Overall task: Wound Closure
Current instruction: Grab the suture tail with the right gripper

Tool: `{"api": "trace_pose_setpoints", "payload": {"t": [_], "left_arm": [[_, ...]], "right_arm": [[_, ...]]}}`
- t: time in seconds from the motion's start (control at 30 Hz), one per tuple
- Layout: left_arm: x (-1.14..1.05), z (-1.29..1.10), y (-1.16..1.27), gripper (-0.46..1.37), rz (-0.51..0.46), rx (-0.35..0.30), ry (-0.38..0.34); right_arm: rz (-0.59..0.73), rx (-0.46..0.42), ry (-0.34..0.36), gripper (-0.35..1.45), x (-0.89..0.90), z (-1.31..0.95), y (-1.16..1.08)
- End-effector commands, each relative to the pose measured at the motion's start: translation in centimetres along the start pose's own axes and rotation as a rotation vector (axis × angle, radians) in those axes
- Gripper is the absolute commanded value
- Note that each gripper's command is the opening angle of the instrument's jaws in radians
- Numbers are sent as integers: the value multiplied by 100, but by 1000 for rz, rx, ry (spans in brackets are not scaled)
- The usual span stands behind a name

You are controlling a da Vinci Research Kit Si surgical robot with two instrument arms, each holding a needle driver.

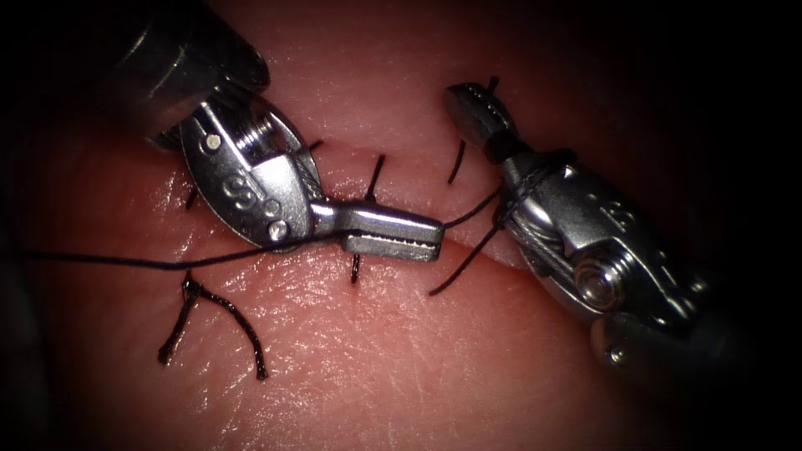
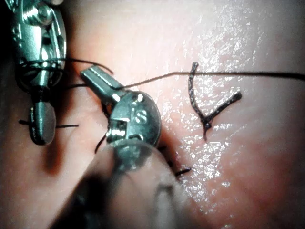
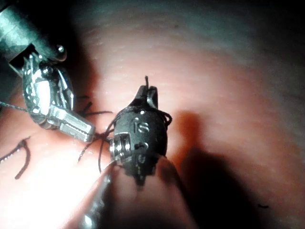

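My left tool (image 1: 434,238) comes in from the upper left and lies across the cut (image 1: 468,242), its jaws shut on the black thread (image 1: 125,261). That thread runs in from the left edge, through these jaws and on to the right tool. My right tool (image 1: 461,98) rises from the lower right, on the cut's right side, with the thread wound around its wrist (image 1: 520,185). Its jaws are shut, and a short thread end (image 1: 492,82) sticks out at the tip. A loose tail (image 1: 458,269) hangs below. In the left wrist view the left tool (image 2: 89,74) grips the long strand (image 2: 238,73).
Finished stitches (image 1: 375,174) cross the cut on the tissue (image 1: 376,376). A knot with two cut thread ends (image 1: 238,326) lies at lower left, also in the left wrist view (image 2: 206,114). Both tool bodies crowd the middle of the cut.
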Motion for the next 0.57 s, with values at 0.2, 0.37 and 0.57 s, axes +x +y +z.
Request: {"api": "trace_pose_setpoints", "payload": {"t": [0.2, 0.37, 0.57], "left_arm": [[0, -1, 0, -35, 0, -5, 1], [0, -1, 0, -35, 0, -5, 1], [1, -1, 1, -35, 0, -4, 0]], "right_arm": [[3, -1, 12, -35, 4, -2, -2], [4, -1, 13, -35, 6, -3, -3], [4, -1, 13, -35, 6, -3, -3]]}}
